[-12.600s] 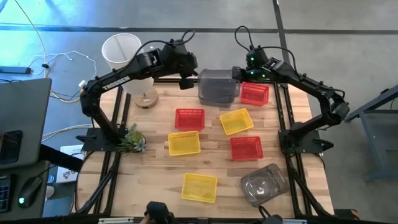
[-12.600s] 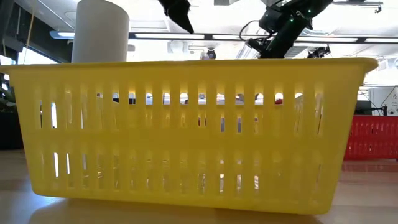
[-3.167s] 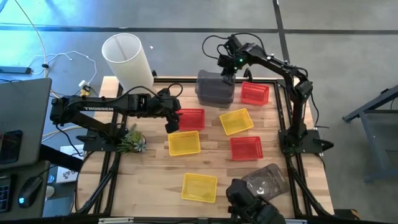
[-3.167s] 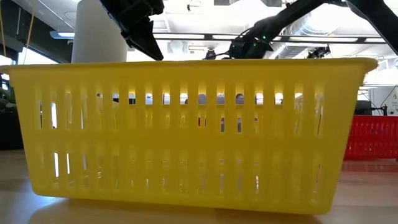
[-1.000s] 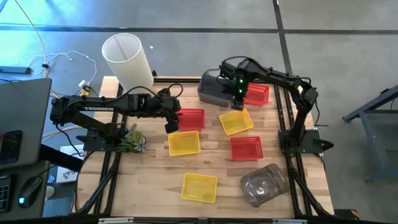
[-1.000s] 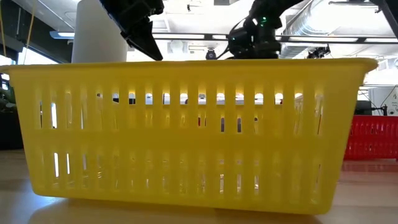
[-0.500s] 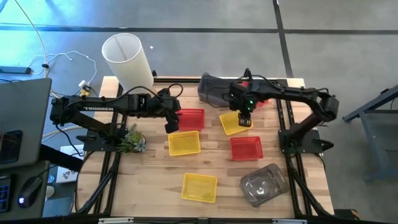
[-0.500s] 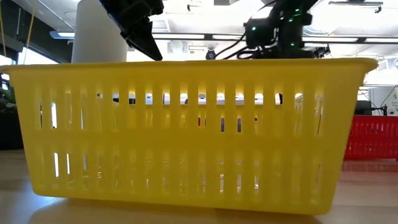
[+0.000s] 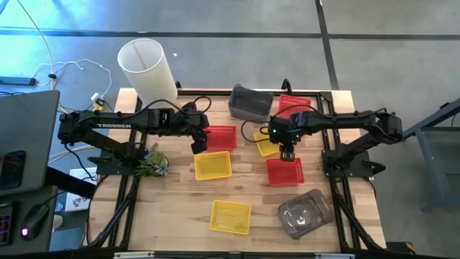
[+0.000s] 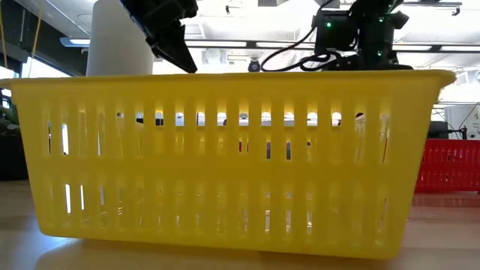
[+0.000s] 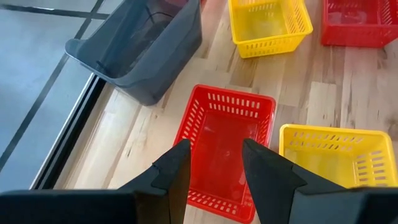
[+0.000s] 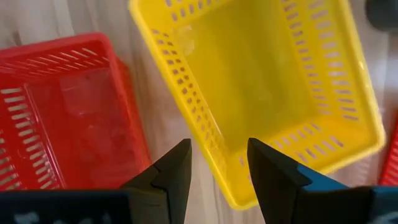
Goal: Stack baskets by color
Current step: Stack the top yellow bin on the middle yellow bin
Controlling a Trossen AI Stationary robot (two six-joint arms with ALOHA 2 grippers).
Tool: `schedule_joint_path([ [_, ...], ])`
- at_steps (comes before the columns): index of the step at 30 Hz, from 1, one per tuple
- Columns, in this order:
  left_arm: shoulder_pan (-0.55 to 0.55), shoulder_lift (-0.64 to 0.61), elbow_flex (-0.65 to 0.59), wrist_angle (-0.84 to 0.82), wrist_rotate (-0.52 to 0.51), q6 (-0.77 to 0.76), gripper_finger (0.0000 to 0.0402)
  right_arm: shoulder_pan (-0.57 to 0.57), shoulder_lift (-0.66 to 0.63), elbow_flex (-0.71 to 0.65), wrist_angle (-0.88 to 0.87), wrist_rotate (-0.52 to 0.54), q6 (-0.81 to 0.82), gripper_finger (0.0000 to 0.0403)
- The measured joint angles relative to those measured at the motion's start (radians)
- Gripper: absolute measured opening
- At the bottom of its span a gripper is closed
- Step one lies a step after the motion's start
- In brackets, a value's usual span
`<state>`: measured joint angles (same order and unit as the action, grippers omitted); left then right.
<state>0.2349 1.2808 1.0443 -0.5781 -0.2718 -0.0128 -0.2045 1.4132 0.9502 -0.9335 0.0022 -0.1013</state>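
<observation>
Your right gripper [image 9: 287,152]: fingers parted, empty, above the yellow basket's [image 9: 267,144] rim beside a red basket [image 9: 284,171]. Your left gripper [image 9: 198,144]: parted, empty, over another red basket [image 9: 219,137].

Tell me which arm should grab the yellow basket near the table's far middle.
Right, likely. The right gripper hangs with open fingers straddling that yellow basket's near wall, beside a red basket. The left gripper is open over another red basket, farther off.
</observation>
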Motion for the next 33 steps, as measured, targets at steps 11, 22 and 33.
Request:
schedule_joint_path([
  [11,0.000,0.000,0.000,0.001,0.004,-0.014,0.0131,0.051,0.000,-0.045,0.087,0.016,0.042,0.0142],
  [22,0.000,0.000,0.000,0.000,0.008,-0.011,0.0131,0.055,0.000,-0.101,0.149,0.054,0.078,0.0142],
  [33,0.000,0.000,0.000,0.000,0.029,-0.011,0.0131,0.055,0.001,-0.137,0.225,0.051,0.099,0.0127],
])
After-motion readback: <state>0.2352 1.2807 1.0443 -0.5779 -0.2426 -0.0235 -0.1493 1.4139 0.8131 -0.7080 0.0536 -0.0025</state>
